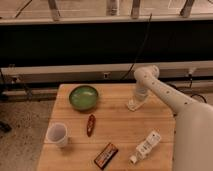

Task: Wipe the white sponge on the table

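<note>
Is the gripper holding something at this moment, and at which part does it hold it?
It is most likely holding the white sponge, but at which part cannot be told. The gripper is down at the white sponge on the table, but the hold itself is not visible.

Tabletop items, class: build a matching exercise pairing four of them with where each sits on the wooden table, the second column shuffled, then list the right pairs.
Column one:
1. round green bowl
2. white plastic cup
3. small flat off-white sponge
4. white bottle with a printed label

Column two:
A. front right, lying on its side
B. under the gripper at the far right of the light-wood table
C. far left of centre
D. near the left edge, upright

Pairs: 1-C, 2-D, 3-B, 4-A
</note>
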Robot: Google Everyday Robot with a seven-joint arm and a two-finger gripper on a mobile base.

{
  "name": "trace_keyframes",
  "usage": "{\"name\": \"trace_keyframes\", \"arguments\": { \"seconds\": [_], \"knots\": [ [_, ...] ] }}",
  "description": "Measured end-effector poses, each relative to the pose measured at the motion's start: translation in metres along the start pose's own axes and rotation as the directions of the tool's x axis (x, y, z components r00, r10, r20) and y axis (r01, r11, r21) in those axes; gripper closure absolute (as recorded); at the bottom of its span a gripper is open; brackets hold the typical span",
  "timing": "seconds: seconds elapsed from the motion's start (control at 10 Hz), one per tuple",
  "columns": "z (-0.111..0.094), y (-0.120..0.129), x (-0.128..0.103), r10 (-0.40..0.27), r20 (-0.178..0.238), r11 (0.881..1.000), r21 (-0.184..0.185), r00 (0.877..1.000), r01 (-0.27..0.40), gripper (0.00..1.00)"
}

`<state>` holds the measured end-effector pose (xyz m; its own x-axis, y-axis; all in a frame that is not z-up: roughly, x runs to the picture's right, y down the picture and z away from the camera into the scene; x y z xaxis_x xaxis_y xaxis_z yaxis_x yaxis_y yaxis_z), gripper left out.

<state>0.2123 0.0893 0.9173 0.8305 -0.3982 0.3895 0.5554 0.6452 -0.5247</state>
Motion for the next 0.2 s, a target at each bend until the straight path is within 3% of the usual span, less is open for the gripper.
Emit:
{"name": "trace_keyframes", "arguments": {
  "seconds": [0.2],
  "knots": [
    [-0.0009,0.0106,0.0103,0.008,-0.027,1.0,-0.028,1.0,-0.009,0.97]
  ]
}}
